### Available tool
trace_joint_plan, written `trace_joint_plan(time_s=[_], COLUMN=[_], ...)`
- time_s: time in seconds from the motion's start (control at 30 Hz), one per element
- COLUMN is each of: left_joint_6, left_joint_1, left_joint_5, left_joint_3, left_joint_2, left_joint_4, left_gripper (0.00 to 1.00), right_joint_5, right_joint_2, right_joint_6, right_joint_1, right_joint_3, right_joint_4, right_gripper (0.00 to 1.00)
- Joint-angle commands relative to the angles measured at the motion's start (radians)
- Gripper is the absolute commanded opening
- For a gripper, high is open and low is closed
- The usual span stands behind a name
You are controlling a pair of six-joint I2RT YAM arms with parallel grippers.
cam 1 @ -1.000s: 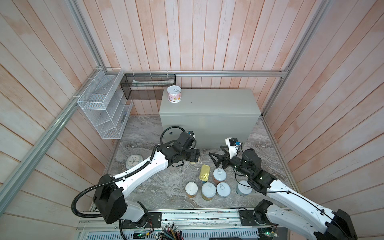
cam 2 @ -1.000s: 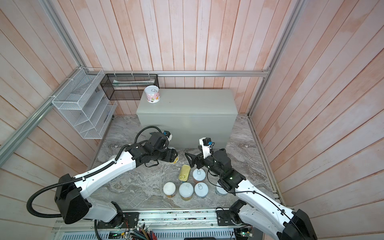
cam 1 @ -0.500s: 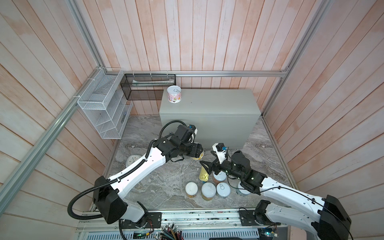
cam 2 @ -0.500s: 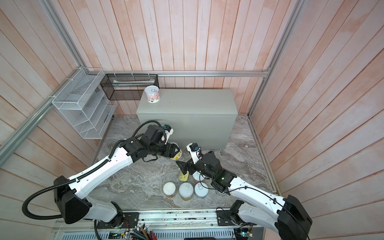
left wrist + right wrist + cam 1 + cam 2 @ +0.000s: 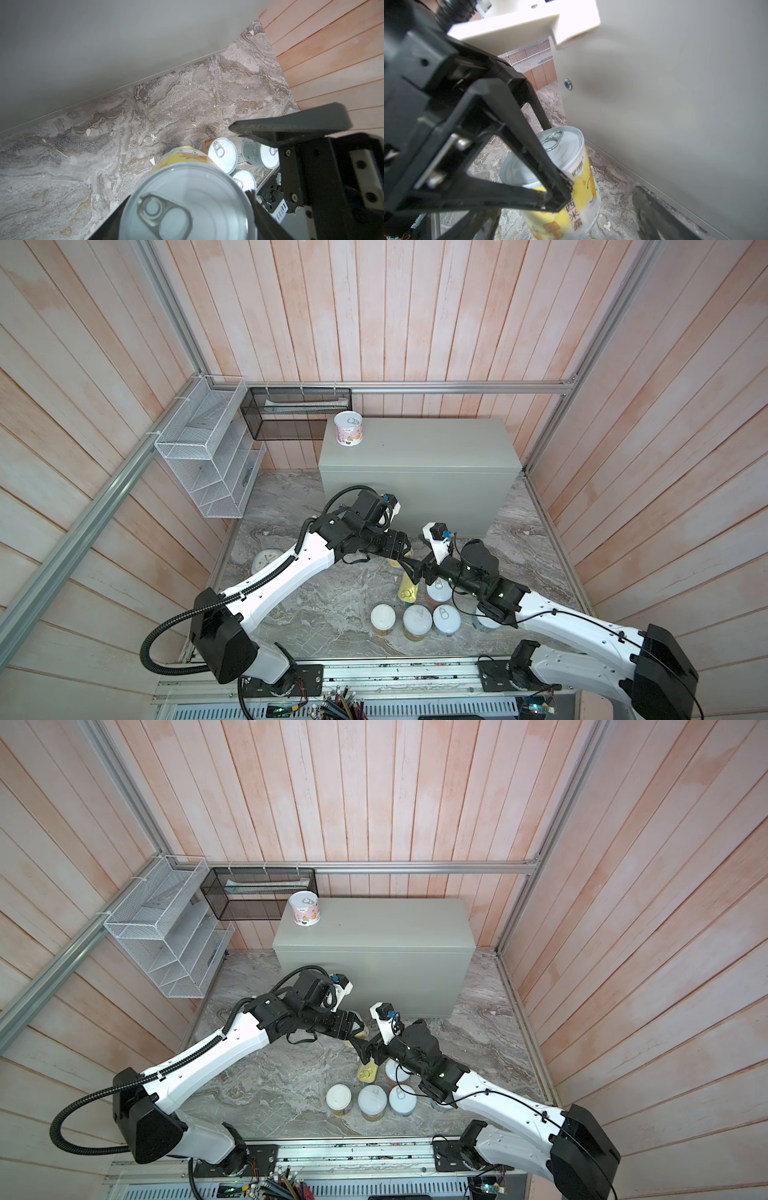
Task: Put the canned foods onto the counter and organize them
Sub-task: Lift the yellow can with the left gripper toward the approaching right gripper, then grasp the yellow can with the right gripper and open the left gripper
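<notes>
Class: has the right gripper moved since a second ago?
Yes. In a top view, the right gripper has shifted left along the counter front, toward the gold tin.

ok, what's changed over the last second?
The left gripper, shut on the yellow can, carried it a little rightward toward the middle. The right gripper, fingers open, swung left and now sits right beside that can. Nothing was taken or let go. The pink can on the counter, the gold tin and the cans on the marble stayed put.
</notes>
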Motion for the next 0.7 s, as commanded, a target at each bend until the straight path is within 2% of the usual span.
trace_joint_plan(time_s=[0.0, 0.17, 0.67], left_joint_6=[0.020, 0.021, 0.012], left_joint_1=[0.001, 0.001, 0.002], left_joint_5=[0.052, 0.061, 0.133], left_joint_3=[0.037, 0.039, 0.038], left_joint_2=[-0.008, -0.010, -0.011], left_joint_4=[0.032, 0.018, 0.024], left_gripper=[0.54, 0.54, 0.54], right_joint_5=[0.014, -0.029, -0.039], right_joint_2=[0.025, 0.036, 0.068], right_joint_6=[-0.019, -0.028, -0.027], right_joint_1=[0.009, 0.011, 0.013], right_joint_3=[-0.013, -0.023, -0.052], right_joint_4=[0.057, 0.091, 0.183], right_gripper=[0.97, 0.97, 0.97])
